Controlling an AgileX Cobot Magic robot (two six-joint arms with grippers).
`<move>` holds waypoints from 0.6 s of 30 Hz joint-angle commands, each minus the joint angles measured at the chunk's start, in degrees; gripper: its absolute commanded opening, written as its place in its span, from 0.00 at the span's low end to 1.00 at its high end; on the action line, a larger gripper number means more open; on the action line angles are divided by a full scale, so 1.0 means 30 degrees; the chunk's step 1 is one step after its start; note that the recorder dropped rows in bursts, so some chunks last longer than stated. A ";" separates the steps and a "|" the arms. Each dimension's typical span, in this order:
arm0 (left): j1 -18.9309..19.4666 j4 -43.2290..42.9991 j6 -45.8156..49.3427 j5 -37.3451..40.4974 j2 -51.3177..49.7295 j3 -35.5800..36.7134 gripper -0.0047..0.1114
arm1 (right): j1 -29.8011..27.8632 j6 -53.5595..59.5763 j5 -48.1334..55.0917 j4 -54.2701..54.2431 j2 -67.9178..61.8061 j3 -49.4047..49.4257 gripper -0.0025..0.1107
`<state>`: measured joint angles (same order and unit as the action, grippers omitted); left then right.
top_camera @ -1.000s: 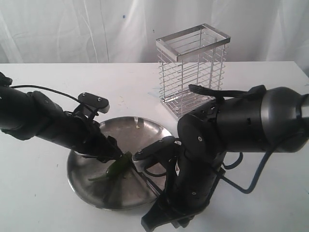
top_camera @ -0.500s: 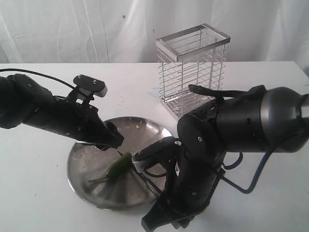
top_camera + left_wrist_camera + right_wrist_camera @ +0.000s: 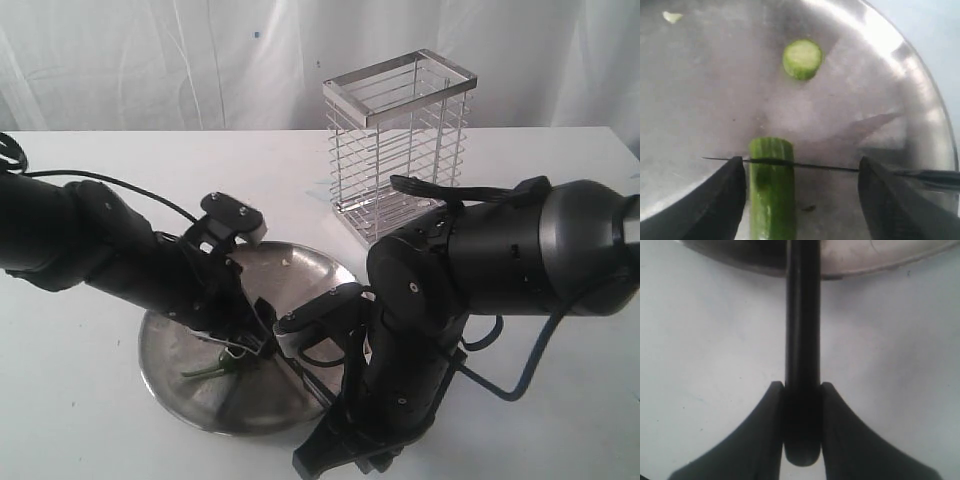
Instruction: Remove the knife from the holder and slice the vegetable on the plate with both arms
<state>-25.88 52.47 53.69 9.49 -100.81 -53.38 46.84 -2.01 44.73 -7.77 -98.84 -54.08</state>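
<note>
With the right gripper (image 3: 801, 440) clamped on the knife (image 3: 802, 340) handle and the left gripper (image 3: 802, 200) spread wide astride the vegetable (image 3: 771, 190) on the plate (image 3: 920, 85), the blade should press straight down.

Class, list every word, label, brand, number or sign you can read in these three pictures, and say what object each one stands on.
None: no readable text shows in any view.
The round dull steel plate, tall chrome wire holder and slim black knife bear no marks.
The bulky black arms show no legible label.
</note>
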 commanded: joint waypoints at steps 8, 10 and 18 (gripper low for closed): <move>-0.0253 -0.0654 0.0123 -0.1157 -0.1385 0.0421 0.62 | 0.0029 0.0201 0.0163 -0.0052 0.0068 -0.0039 0.03; -0.0204 -0.0824 0.0123 -0.1157 -0.0679 0.0293 0.62 | 0.0029 0.0201 0.0320 -0.0052 0.0068 -0.0039 0.03; -0.0171 -0.1230 0.0038 -0.0134 0.0263 0.0262 0.62 | 0.0029 0.0201 0.2177 0.0567 0.0068 -0.0039 0.03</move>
<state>-26.50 48.55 53.77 6.64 -100.60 -53.02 46.84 -2.01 48.30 -7.19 -99.16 -54.08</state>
